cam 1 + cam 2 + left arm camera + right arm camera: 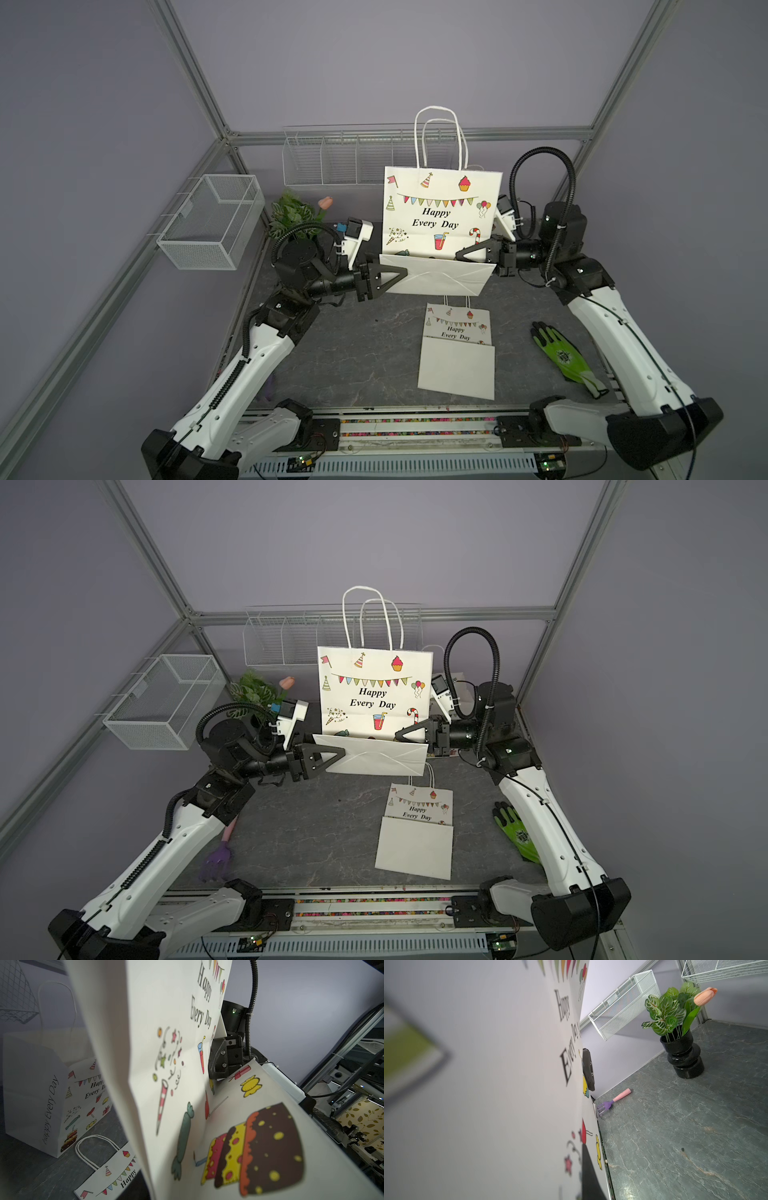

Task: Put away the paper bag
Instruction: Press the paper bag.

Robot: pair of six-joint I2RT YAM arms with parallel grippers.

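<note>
Upright paper bag [440, 208], right gripper [462, 254] clamped on its right edge; left gripper [402, 273] at left fold, grip unclear

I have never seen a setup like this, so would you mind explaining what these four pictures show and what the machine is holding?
This is a two-armed tabletop robot. Two pictures come from a paired camera above, looking down at the whole scene. The other two come from cameras on the arms' wrists, so they look close-up and tilted. The right gripper is shut on the right edge of a printed paper bag, which stands upright between the arms. The left gripper sits at the bag's left edge; whether it grips yet is unclear. On the dark table lie a flattened bag, a green glove and a purple rake. A plant stands at the back, as does another bag. A wire basket hangs on the side wall.
</note>
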